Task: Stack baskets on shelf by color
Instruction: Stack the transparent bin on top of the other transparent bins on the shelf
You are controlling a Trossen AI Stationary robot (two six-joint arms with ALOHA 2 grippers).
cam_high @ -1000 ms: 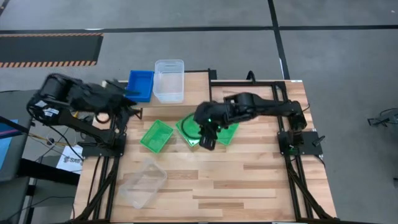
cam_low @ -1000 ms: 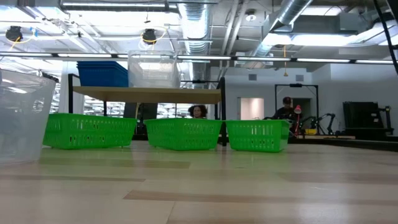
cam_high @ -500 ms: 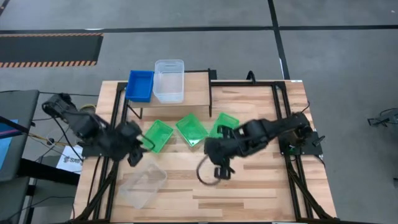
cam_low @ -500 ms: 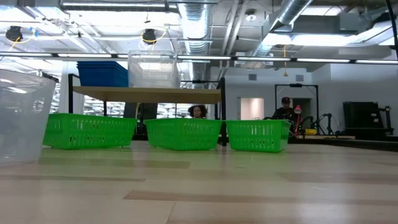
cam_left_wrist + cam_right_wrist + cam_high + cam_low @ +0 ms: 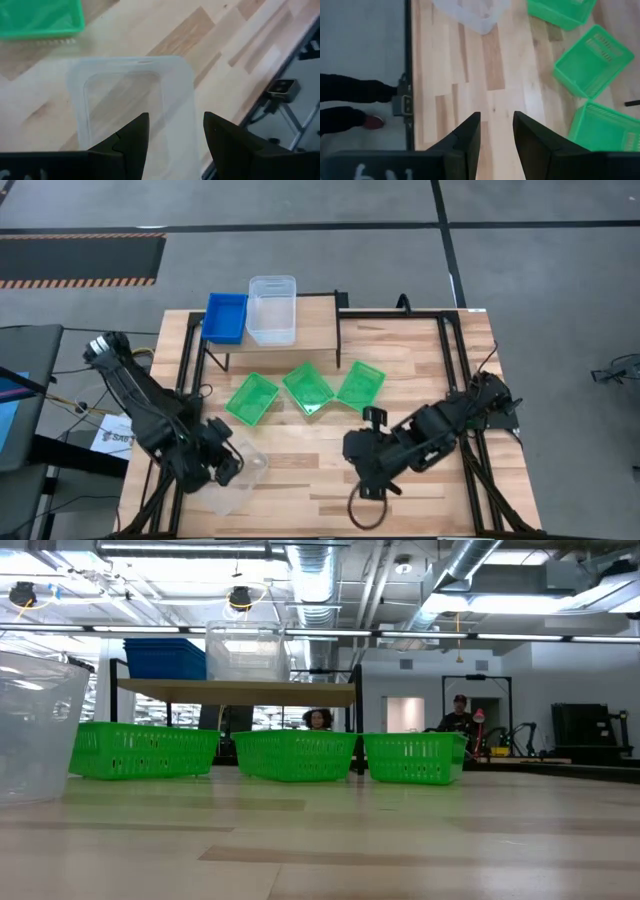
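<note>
A clear basket [image 5: 238,478] lies on the table near its near-left corner and also shows in the low view [image 5: 35,725]. My left gripper [image 5: 175,134] hangs open just above it [image 5: 226,464], fingers either side of one long wall [image 5: 186,100]; I see no touch. My right gripper [image 5: 495,134] is open over bare table [image 5: 357,462]. Three green baskets [image 5: 252,397] [image 5: 308,388] [image 5: 360,385] rest on the table in a row. A blue basket [image 5: 225,317] and another clear basket [image 5: 272,308] stand on the shelf [image 5: 318,315].
The shelf's black legs [image 5: 339,345] stand just behind the green baskets. Black frame rails [image 5: 460,370] run along the table's sides. A person's leg and shoe [image 5: 355,100] show beside the table's near edge. People stand in the room beyond [image 5: 459,720].
My left gripper has swung from beside the shelf toward the table's near edge and come down over the clear basket, rolling as it went. My right gripper has drawn back from the green baskets toward the near edge. The baskets have stayed where they were.
</note>
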